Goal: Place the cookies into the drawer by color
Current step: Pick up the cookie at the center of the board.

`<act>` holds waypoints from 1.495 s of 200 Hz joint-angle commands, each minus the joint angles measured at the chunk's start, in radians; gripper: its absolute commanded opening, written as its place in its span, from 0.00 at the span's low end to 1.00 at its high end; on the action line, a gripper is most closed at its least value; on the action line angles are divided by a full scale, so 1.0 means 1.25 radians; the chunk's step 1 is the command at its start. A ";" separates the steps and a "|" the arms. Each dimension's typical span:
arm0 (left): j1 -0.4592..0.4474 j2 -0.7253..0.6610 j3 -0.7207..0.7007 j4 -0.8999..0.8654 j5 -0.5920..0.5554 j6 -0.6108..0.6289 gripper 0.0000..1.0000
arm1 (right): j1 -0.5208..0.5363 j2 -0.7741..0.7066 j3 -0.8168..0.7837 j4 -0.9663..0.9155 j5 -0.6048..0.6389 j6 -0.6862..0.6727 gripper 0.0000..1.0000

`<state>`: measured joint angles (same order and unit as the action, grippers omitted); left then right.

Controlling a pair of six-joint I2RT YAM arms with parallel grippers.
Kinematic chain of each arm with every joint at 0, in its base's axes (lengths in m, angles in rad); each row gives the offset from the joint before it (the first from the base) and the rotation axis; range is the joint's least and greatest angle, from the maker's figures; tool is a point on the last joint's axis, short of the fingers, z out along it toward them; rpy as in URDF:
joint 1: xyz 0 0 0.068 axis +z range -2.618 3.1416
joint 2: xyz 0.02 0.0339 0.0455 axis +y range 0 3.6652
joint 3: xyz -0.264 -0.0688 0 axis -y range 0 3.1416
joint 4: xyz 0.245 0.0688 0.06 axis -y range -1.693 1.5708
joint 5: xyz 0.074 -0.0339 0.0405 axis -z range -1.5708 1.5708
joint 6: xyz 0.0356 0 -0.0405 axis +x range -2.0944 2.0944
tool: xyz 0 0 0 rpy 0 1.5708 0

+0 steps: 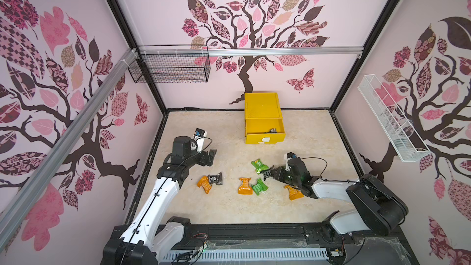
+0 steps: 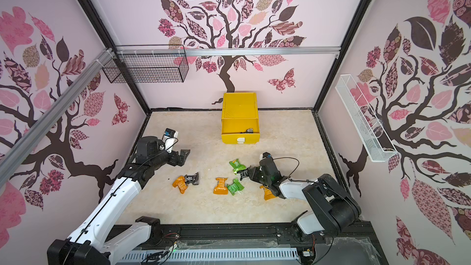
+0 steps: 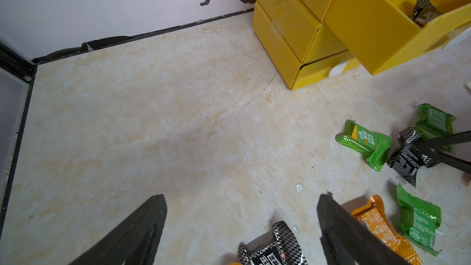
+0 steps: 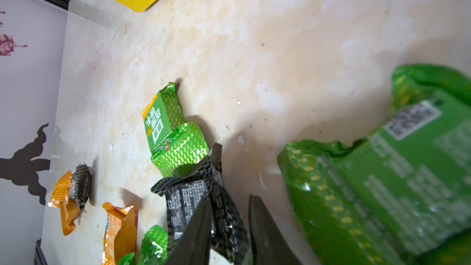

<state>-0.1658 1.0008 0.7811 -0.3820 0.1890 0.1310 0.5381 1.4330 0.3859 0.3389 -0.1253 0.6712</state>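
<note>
The yellow drawer point(image 1: 262, 108) cabinet stands at the back, its top drawer pulled out with a black cookie point(image 1: 272, 131) inside. My right gripper point(image 1: 267, 173) point(image 4: 230, 198) is low over the mat, shut on a black cookie point(image 4: 191, 197) that lies against a green cookie point(image 1: 259, 166). My left gripper point(image 1: 212, 156) point(image 3: 243, 197) hovers open and empty, left of the pile. Just below it lie a black cookie point(image 3: 275, 248) and an orange one point(image 1: 204, 184). An orange cookie point(image 1: 245, 186) and a green one point(image 1: 259, 186) lie mid-mat. Another orange cookie point(image 1: 293, 191) lies partly under my right arm.
A black wire basket point(image 1: 170, 67) hangs on the back wall at the left. A white wire basket point(image 1: 392, 121) hangs on the right wall. The two lower drawers point(image 3: 293, 54) are closed. Walls close the mat on three sides.
</note>
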 commanded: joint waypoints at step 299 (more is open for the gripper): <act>0.003 -0.036 -0.009 -0.001 0.121 0.006 0.97 | -0.001 -0.426 0.299 -0.430 -0.006 -0.130 0.00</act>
<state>-0.1642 0.9714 0.7670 -0.3801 0.3008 0.1532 0.5381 0.8665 0.6724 -0.1837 -0.1455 0.5110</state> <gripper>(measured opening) 0.974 0.039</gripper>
